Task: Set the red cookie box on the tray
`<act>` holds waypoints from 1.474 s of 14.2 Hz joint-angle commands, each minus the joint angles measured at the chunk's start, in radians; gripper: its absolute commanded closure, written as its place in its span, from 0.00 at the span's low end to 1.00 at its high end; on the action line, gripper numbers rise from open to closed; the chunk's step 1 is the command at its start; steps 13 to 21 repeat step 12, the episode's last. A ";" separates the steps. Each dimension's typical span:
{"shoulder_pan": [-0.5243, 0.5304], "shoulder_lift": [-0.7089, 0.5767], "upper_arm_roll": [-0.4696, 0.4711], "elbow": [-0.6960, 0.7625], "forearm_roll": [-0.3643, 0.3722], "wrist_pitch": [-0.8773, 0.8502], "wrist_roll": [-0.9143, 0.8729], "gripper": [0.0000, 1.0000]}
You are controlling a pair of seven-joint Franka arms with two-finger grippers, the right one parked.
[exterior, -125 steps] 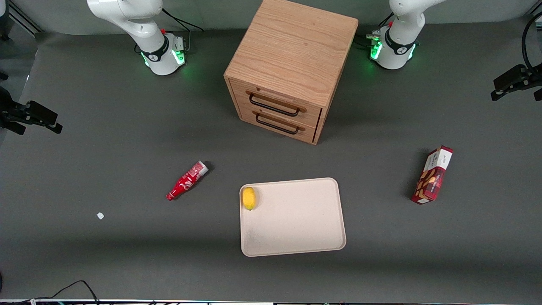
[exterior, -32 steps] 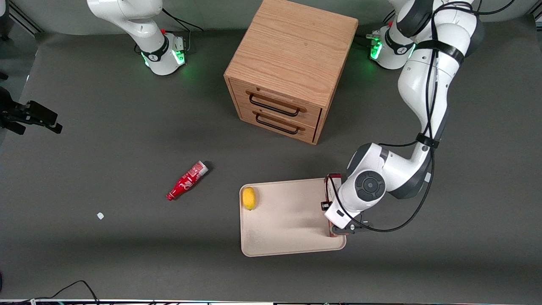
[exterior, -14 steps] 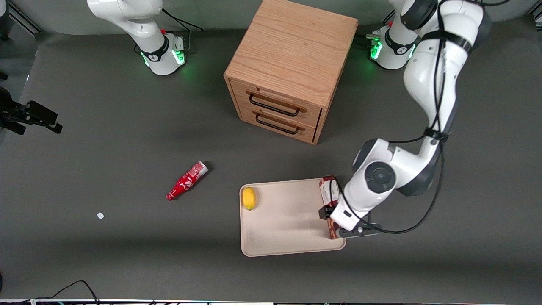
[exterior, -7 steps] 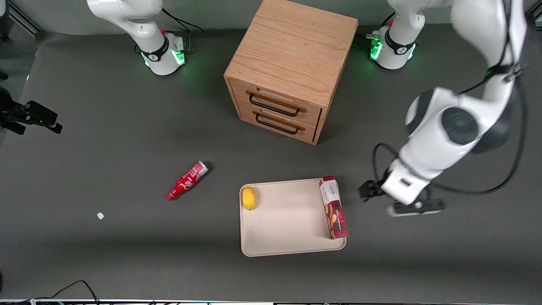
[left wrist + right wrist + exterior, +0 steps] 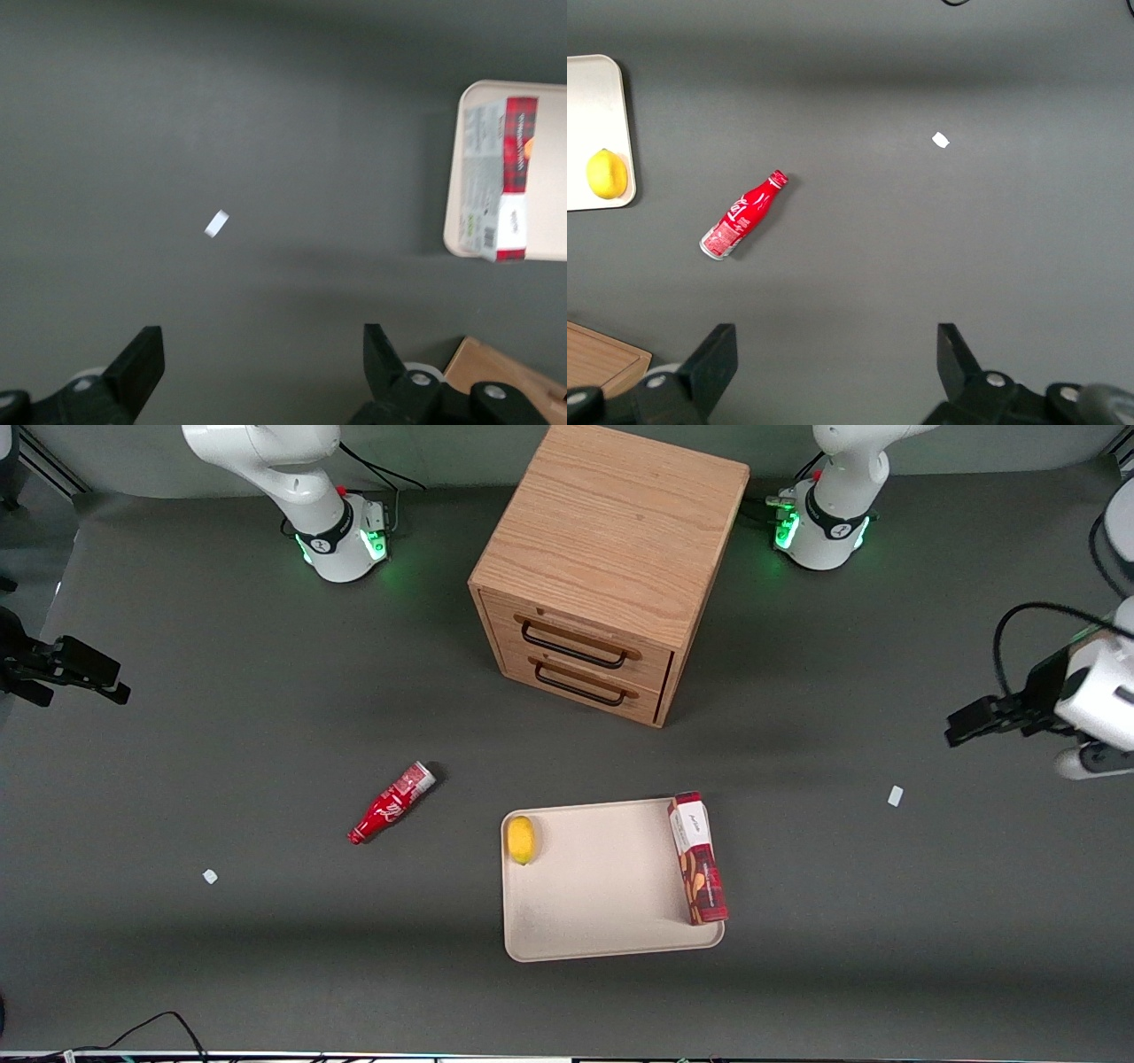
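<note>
The red cookie box (image 5: 698, 859) lies flat on the beige tray (image 5: 602, 903), along the tray's edge toward the working arm's end, with its white end panel pointing to the cabinet. The left wrist view shows the same cookie box (image 5: 512, 177) on the tray (image 5: 462, 177). My gripper (image 5: 992, 717) hangs high above the bare mat, far toward the working arm's end of the table and well apart from the tray. In the wrist view the gripper (image 5: 263, 354) is open, and nothing sits between its fingers.
A yellow lemon (image 5: 521, 839) rests on the tray near its rim toward the parked arm. A red soda bottle (image 5: 391, 802) lies on the mat beside the tray. A wooden two-drawer cabinet (image 5: 602, 558) stands farther from the camera. A white scrap (image 5: 896, 796) lies below my gripper.
The box went from the mat onto the tray, carried in my gripper. Within the last second the gripper let go, rose and swung away toward the working arm's end of the table.
</note>
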 commanded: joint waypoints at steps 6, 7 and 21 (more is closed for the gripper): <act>0.061 -0.183 -0.010 -0.043 -0.016 -0.110 0.110 0.00; 0.061 -0.184 -0.010 -0.042 -0.019 -0.112 0.117 0.00; 0.061 -0.183 -0.010 -0.039 -0.033 -0.112 0.125 0.00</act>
